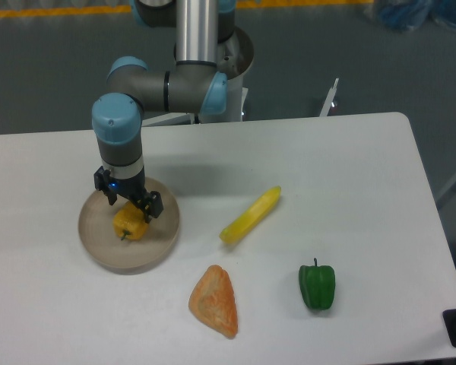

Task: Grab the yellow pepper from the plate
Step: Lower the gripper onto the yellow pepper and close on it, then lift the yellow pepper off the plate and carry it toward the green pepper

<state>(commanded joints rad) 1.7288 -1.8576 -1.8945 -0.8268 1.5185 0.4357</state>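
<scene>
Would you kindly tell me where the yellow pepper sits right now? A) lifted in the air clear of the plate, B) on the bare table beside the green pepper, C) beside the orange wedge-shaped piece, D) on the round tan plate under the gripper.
D: the yellow pepper lies on the plate, directly under the gripper, at the table's left side.

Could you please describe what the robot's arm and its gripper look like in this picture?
The arm is made of smooth silver-grey metal tubes joined by dark grey housings with light blue round caps. The wrist section above the tool is dark grey with a pale band. The gripper is small, black and angular, with two short fingers and a tiny blue light glowing on its body. No loose cables are visible.
</scene>
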